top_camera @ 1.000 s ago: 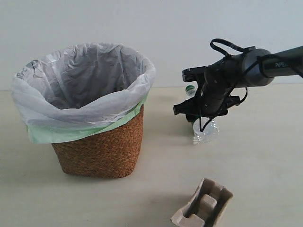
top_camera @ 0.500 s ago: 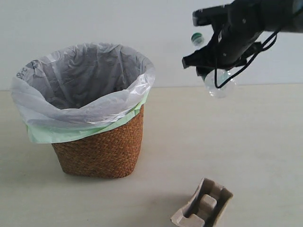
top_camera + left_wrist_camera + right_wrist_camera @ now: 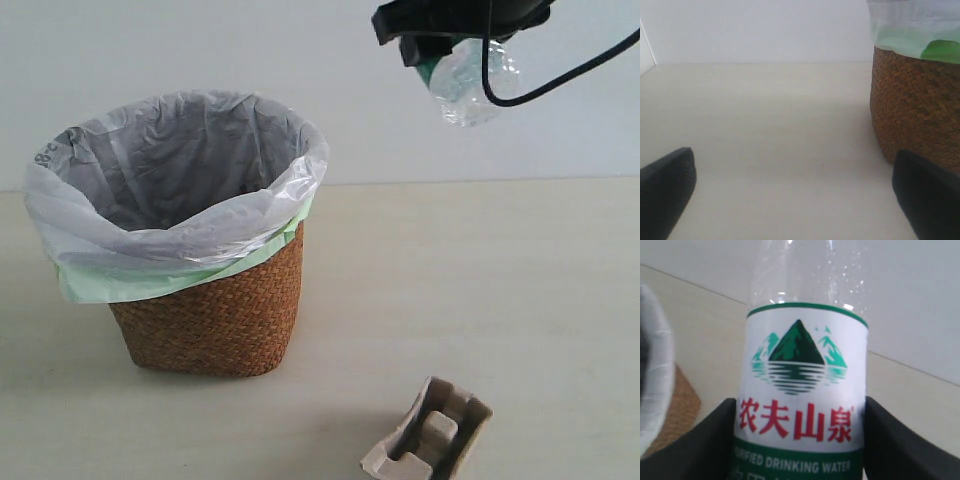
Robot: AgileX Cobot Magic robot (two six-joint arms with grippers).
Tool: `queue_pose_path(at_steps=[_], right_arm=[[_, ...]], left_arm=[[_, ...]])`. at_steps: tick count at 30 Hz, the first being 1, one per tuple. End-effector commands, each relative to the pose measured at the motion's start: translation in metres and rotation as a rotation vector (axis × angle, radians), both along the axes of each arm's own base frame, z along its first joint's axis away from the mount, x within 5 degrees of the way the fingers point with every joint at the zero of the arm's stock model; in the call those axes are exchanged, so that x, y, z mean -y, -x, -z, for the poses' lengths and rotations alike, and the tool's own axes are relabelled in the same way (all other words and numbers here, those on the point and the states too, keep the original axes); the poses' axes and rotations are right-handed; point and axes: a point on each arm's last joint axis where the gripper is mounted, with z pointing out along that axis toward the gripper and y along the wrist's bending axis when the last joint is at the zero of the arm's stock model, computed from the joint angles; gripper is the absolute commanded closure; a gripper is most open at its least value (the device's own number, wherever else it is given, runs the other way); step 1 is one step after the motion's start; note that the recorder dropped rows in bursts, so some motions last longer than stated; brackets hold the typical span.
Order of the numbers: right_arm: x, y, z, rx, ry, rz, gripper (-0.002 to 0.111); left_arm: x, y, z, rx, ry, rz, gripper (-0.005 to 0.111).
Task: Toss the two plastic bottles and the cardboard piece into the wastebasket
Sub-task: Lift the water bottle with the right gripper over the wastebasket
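The clear bottle (image 3: 474, 85) with the green-white label (image 3: 804, 390) hangs high at the top right, above and to the right of the wastebasket. My right gripper (image 3: 447, 42) is shut on it, a black finger (image 3: 704, 446) pressed against each side of the label. The wicker wastebasket (image 3: 213, 312) with its white-grey bag (image 3: 180, 165) over a pale green one stands at the left. The beige cardboard piece (image 3: 430, 440) lies at the front edge. My left gripper (image 3: 795, 200) is open over bare table beside the wastebasket (image 3: 916, 107). The black-capped bottle is out of view.
A pale table (image 3: 480, 290) spreads between the wastebasket and the cardboard piece, with a light wall (image 3: 340, 60) behind. In the right wrist view the bag's rim (image 3: 655, 375) and some wicker (image 3: 677, 407) show beside the bottle.
My right gripper has risen from just above the table to the top of the exterior view, carrying the green-label bottle up with it. Wastebasket and cardboard piece have stayed put.
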Motion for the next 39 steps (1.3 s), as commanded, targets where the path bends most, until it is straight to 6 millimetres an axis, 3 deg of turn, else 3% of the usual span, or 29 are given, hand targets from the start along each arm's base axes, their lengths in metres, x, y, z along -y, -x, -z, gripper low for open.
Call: queue_pose_path(at_steps=[1, 4, 5, 9, 12, 16, 18, 20, 26, 31, 34, 39], right_arm=[[-0.036, 0.038, -0.024, 0.046, -0.113, -0.178, 0.108], [-0.061, 0.057, -0.03, 0.097, -0.119, -0.352, 0.108], [-0.078, 0.072, -0.03, 0.198, 0.062, -0.579, 0.108], [-0.091, 0.094, -0.021, 0.31, 0.483, -0.936, 0.108], [-0.075, 0.085, -0.019, 0.31, 0.712, -0.879, 0.108], [-0.033, 0.069, -0.023, 0.179, 1.196, -0.613, 0.108], [-0.014, 0.064, -0.037, 0.163, 1.442, -0.449, 0.108], [-0.012, 0.063, -0.041, 0.18, 1.493, -0.424, 0.108], [-0.017, 0.067, -0.032, 0.138, 1.385, -0.504, 0.108], [-0.051, 0.077, -0.017, 0.223, 1.073, -0.828, 0.108], [-0.072, 0.083, -0.024, 0.407, 0.907, -0.964, 0.108], [-0.09, 0.09, -0.052, 0.666, 0.551, -0.9, 0.108]], left_arm=[[0.0, 0.0, -0.002, 0.015, 0.01, 0.005, -0.001], [0.0, 0.0, -0.002, 0.015, 0.01, 0.005, -0.001], [0.0, 0.0, -0.002, 0.015, 0.01, 0.005, -0.001], [0.0, 0.0, -0.002, 0.015, 0.01, 0.005, -0.001], [0.0, 0.0, -0.002, 0.015, 0.01, 0.005, -0.001], [0.0, 0.0, -0.002, 0.015, 0.01, 0.005, -0.001], [0.0, 0.0, -0.002, 0.015, 0.01, 0.005, -0.001], [0.0, 0.0, -0.002, 0.015, 0.01, 0.005, -0.001], [0.0, 0.0, -0.002, 0.015, 0.01, 0.005, -0.001], [0.0, 0.0, -0.002, 0.015, 0.01, 0.005, -0.001], [0.0, 0.0, -0.002, 0.015, 0.01, 0.005, -0.001], [0.0, 0.0, -0.002, 0.015, 0.01, 0.005, -0.001]])
